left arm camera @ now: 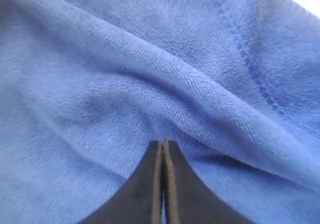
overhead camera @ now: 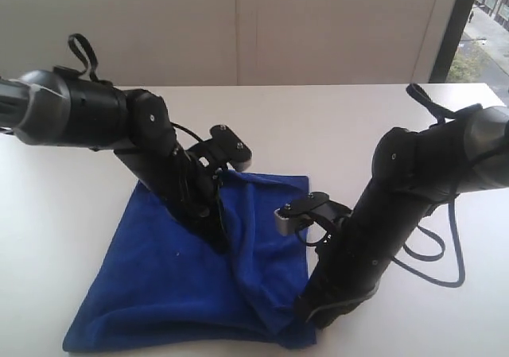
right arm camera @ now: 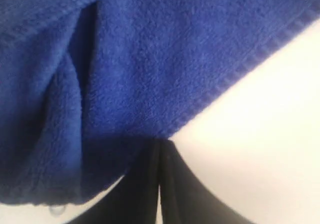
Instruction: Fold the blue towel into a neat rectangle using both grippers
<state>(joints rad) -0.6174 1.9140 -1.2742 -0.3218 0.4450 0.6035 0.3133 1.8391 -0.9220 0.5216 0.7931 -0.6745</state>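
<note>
1. You have the blue towel (overhead camera: 171,285) lying on the white worktop (overhead camera: 334,126), at the near middle of the exterior view, between the two arms.
2. The towel is rumpled, not flat. A raised ridge of cloth runs from where the left arm meets it towards its near right corner. The left half lies smoother, spreading to a near left corner.
3. Left pincer (left arm camera: 163,143): closed, the two fingers close together with a slight gap between them. The tips are over the body of the towel, away from its edges. A thick fold crosses just beyond them and the creases draw in towards the tips, so this reads as a pinch on the cloth.
4. Right pincer (right arm camera: 161,142): closed likewise, fingers together. The tips meet the stitched hem (right arm camera: 240,72) at the towel's edge, with bare worktop just beside it. This reads as a grip on the hem.
5. In the exterior view the left arm slopes down from the left onto the middle of the towel, and the right arm comes down at the near right corner. Both sets of fingertips are hidden there by the arms and the cloth.
6. A black cable (overhead camera: 433,258) loops over the worktop beside the right arm, clear of the towel.
</note>
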